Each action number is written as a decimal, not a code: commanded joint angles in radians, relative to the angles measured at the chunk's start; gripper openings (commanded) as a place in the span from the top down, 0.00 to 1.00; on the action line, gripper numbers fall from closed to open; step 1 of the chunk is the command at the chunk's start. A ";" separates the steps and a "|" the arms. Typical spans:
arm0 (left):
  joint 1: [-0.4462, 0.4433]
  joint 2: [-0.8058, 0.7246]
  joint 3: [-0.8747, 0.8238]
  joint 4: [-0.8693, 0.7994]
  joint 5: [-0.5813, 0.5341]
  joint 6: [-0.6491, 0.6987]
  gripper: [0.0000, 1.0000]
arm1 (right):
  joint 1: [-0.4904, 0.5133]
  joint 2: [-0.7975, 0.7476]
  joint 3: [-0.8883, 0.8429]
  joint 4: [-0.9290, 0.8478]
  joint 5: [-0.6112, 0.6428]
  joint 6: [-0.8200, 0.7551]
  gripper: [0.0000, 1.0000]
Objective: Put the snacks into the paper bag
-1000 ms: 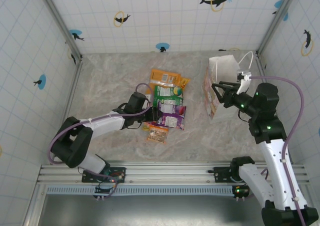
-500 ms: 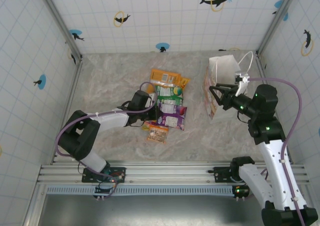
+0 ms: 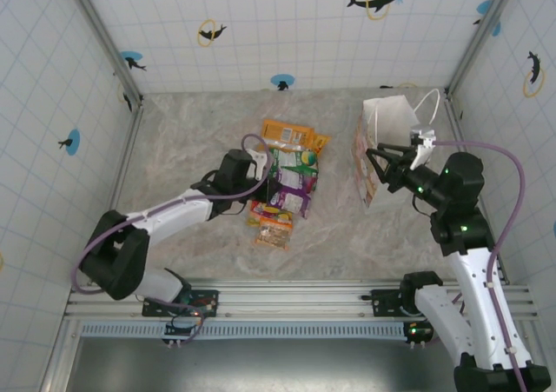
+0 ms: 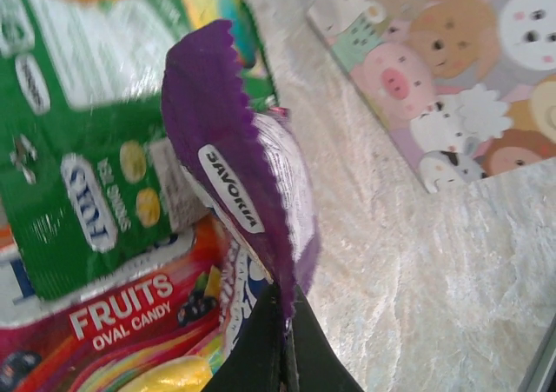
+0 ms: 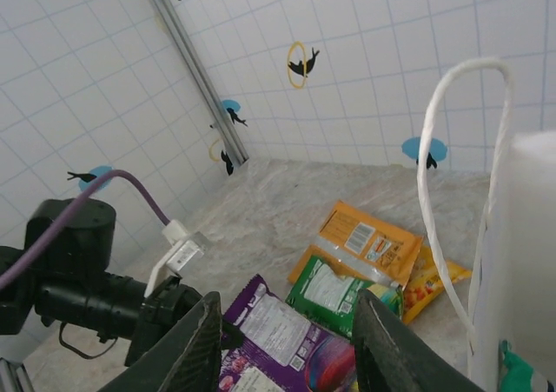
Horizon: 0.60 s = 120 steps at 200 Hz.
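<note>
Item one, left gripper (image 3: pixel 271 187): clenched on the crimped edge of a glossy purple snack packet (image 3: pixel 297 189). In the left wrist view I see that packet raised on edge above the pile, pinched between the black fingers (image 4: pixel 256 348).

Item two, other snacks on the marbled tabletop (image 3: pixel 182 149), mid-scene:
- a flat orange packet (image 3: pixel 287 134), farthest back
- a small yellow-orange packet (image 3: pixel 320 142), just right of it
- a green packet (image 3: pixel 292 159), against the purple one's far side
- a pink "Fruits Oval Candy" packet (image 4: pixel 130 322), beneath the purple one
- a tan-and-orange packet (image 3: pixel 274 232), nearest me

Item three, tall white paper bag (image 3: pixel 388 116): it has a cartoon-animal side panel and a thin white loop handle (image 3: pixel 427 105). It sits at the far right, well apart from the pile.

Item four, right gripper (image 3: pixel 380 168): released, jaws apart with nothing between them, just beside the bag's near side.
</note>
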 commanded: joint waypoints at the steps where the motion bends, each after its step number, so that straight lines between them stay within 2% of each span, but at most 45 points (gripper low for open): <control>1: -0.003 -0.064 0.059 -0.063 0.045 0.181 1.00 | -0.002 0.010 0.052 0.067 -0.031 -0.032 0.57; 49: -0.008 -0.146 0.118 -0.175 0.116 0.369 1.00 | -0.002 0.050 0.084 0.105 -0.107 -0.065 0.54; 120: -0.008 -0.260 0.119 -0.116 0.162 0.430 1.00 | -0.001 0.090 0.094 0.149 -0.219 -0.056 0.46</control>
